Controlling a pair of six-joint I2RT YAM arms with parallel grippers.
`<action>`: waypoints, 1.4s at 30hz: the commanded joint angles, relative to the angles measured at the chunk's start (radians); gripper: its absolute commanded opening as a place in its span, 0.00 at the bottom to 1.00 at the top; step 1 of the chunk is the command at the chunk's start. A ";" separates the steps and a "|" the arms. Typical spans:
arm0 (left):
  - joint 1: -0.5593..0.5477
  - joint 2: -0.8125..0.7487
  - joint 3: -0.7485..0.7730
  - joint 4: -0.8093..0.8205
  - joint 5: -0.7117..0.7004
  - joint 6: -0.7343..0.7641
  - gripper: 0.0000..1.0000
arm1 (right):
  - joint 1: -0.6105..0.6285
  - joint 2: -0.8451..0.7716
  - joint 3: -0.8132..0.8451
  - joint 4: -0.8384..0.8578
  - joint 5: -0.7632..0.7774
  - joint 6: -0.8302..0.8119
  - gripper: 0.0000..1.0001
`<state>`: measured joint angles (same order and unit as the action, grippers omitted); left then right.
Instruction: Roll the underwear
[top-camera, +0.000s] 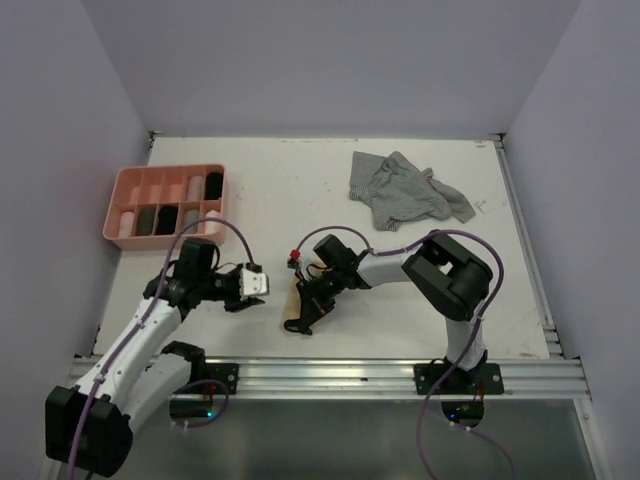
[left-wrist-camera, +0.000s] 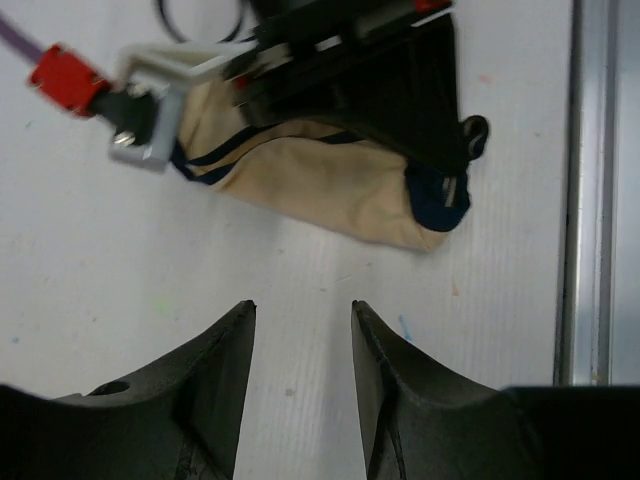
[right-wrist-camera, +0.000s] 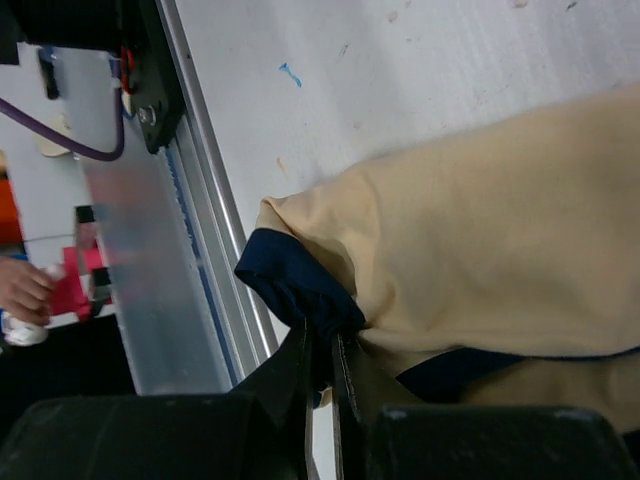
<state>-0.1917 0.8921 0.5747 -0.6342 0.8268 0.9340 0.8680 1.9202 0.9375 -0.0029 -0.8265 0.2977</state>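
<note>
Scuffed white table (top-camera: 300, 180) carries soft beige underwear (left-wrist-camera: 340, 185) with navy trim, bunched near the front metal rail (left-wrist-camera: 590, 200), its trimmed corner pinched tight in the right hand (right-wrist-camera: 322, 345). Beside it the left hand (left-wrist-camera: 301, 310) hangs with black fingers parted, empty. Crumpled grey striped underwear (top-camera: 405, 190) lies far back.

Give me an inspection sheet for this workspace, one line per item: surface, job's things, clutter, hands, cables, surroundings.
Surface: white table, small scuffs and coloured specks.
Job's things: beige underwear with dark trim near the metal rail; grey striped underwear crumpled far back.
Clutter: pink tray far left, dark and pale items in compartments.
Hands: left hand open, empty; right hand shut on the beige underwear's trim.
Cables: purple cables loop up behind each hand.
Surroundings: lilac walls on three sides.
</note>
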 joint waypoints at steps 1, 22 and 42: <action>-0.139 -0.082 -0.087 0.069 -0.069 0.115 0.47 | -0.026 0.101 0.021 -0.003 0.020 0.041 0.00; -0.618 0.103 -0.177 0.389 -0.368 0.026 0.48 | -0.083 0.226 0.057 0.080 -0.065 0.158 0.00; -0.635 0.477 -0.039 0.171 -0.318 -0.064 0.00 | -0.173 -0.063 0.049 -0.039 0.164 0.173 0.61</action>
<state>-0.8299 1.2903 0.5362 -0.3416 0.4385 0.8787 0.7509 1.9629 0.9955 -0.0113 -0.9451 0.5087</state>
